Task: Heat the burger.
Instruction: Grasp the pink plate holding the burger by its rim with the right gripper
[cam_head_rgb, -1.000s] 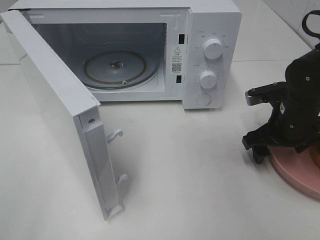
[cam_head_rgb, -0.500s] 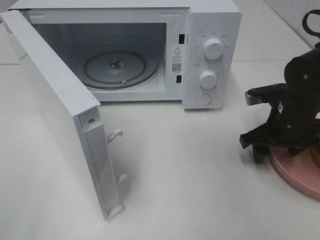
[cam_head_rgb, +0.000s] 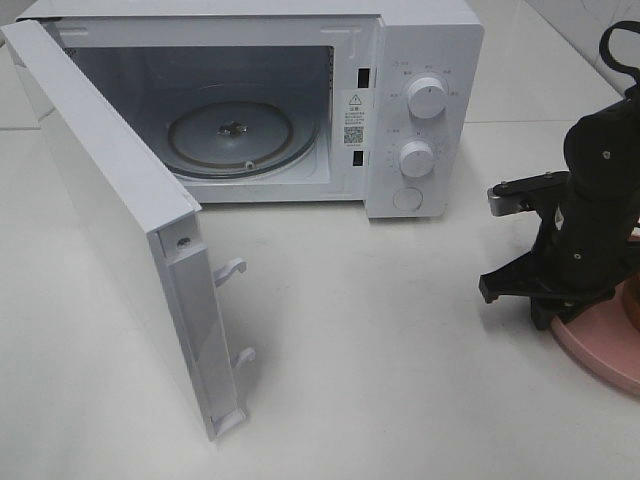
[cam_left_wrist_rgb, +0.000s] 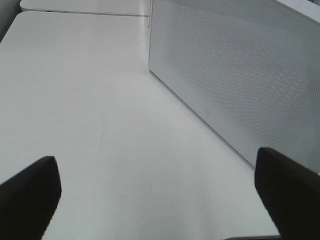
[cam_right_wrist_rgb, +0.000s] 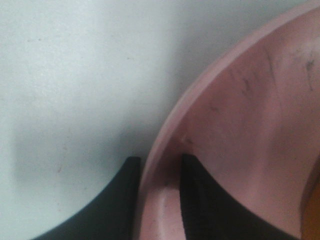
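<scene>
A pink plate (cam_head_rgb: 605, 345) lies at the table's right edge, partly cut off by the frame. My right gripper (cam_head_rgb: 545, 315) points down at its left rim. The right wrist view shows the right gripper (cam_right_wrist_rgb: 157, 162) shut on the pink plate (cam_right_wrist_rgb: 240, 125), one dark finger outside the rim and one inside. Of the burger, only a golden-brown sliver (cam_right_wrist_rgb: 314, 222) shows at that view's edge. My left gripper (cam_left_wrist_rgb: 160, 200) is open with nothing between its fingers, well above the bare table beside the microwave door (cam_left_wrist_rgb: 240, 75). It is out of the overhead view.
The white microwave (cam_head_rgb: 420, 110) stands at the back with its door (cam_head_rgb: 110, 200) swung wide open toward the front left. Its glass turntable (cam_head_rgb: 240, 135) is bare. White tabletop (cam_head_rgb: 400, 350) stretches between the microwave and the plate.
The right gripper's jaws have closed in on the plate's rim. The right arm has shifted slightly. The left gripper and microwave have not moved.
</scene>
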